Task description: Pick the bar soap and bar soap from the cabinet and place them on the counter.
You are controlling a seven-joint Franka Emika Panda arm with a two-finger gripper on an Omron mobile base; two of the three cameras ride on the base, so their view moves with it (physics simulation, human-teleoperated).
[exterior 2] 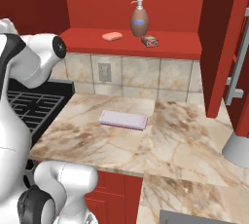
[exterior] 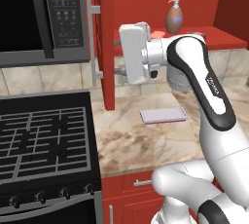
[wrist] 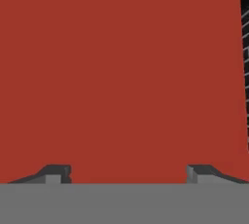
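Soap first: one peach bar soap and a darker second bar lie on the cabinet shelf, upper middle of the right base view, flanking a pump bottle. Likely light, rigid, slick; pinch across the short sides. Gripper faces red panel, jaws wide and empty. Counter lies below.
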